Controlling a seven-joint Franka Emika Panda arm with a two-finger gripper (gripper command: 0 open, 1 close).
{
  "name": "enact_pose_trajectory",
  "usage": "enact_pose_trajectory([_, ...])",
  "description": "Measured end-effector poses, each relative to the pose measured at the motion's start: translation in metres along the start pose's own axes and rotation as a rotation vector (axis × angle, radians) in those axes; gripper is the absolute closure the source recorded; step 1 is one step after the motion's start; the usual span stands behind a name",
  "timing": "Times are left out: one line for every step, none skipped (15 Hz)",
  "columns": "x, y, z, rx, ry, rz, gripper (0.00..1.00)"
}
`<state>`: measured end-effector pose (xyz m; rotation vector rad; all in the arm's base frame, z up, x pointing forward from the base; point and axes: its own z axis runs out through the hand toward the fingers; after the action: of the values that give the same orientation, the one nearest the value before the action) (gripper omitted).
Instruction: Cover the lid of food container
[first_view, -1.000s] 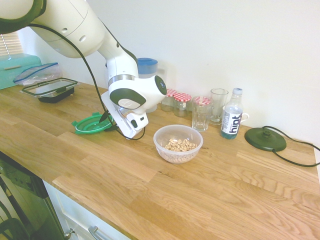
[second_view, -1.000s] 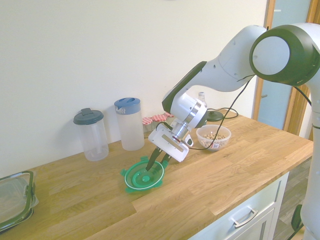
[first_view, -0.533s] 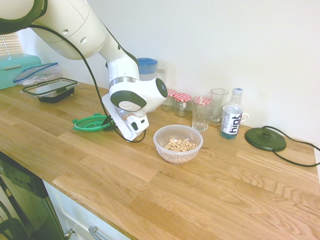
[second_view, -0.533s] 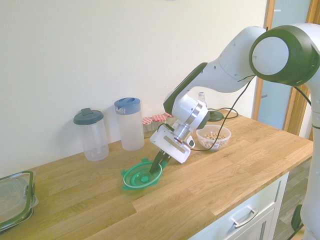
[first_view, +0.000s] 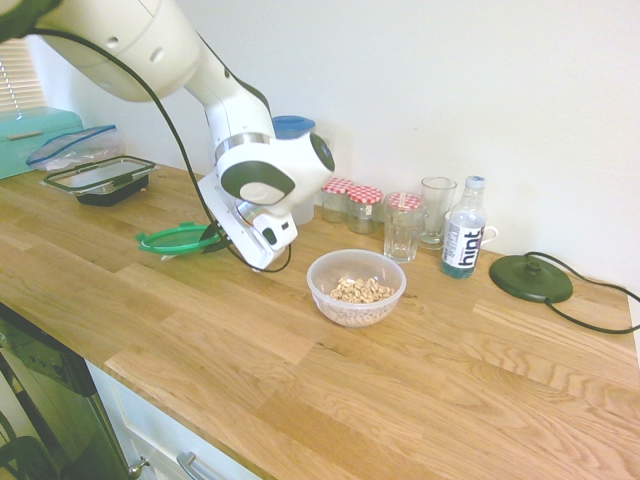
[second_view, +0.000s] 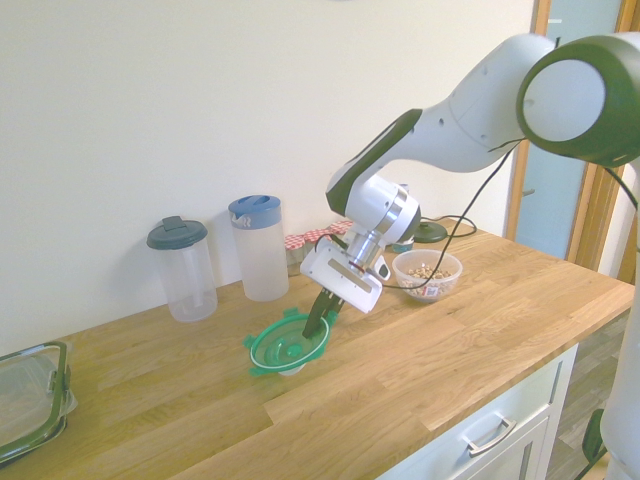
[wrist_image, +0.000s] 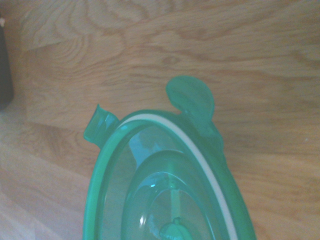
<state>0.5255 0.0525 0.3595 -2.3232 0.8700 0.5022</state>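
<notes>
Reaches out from the white arm (second_view: 470, 95) with wrist bent, gripper (second_view: 318, 318) angled steeply downward, its dark fingers (first_view: 213, 238) pinched together above the counter (first_view: 300, 350).

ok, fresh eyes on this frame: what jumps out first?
The green lid, pinched at its rim by the shut gripper and tipped up from the wooden counter. Next, the open food container of nuts, uncovered, beside the arm on the side away from the lid.

The fingers (second_view: 318, 318) have closed on the lid (second_view: 288, 345) and tipped it up from the counter (second_view: 400, 370).
</notes>
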Motion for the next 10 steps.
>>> enact_pose_trajectory([-0.017,-0.009,-0.018,-0.07,0.032,-0.01,1.0])
enact_pose_trajectory([-0.034,-0.016,-0.033,-0.138,0.073,-0.01,1.0])
enact_pose_trajectory([-0.049,-0.02,-0.047,-0.203,0.116,-0.008,1.0])
enact_pose_trajectory([-0.064,-0.023,-0.061,-0.268,0.156,-0.006,1.0])
enact_pose_trajectory([-0.08,-0.024,-0.075,-0.334,0.193,-0.003,1.0])
enact_pose_trajectory([-0.095,-0.024,-0.086,-0.397,0.23,-0.003,1.0])
enact_pose_trajectory([-0.109,-0.021,-0.097,-0.46,0.27,-0.007,1.0])
enact_pose_trajectory([-0.117,-0.017,-0.11,-0.525,0.317,-0.015,1.0])
enact_pose_trajectory([-0.118,-0.015,-0.127,-0.583,0.369,-0.019,1.0])
enact_pose_trajectory([-0.115,-0.014,-0.144,-0.636,0.425,-0.021,1.0])
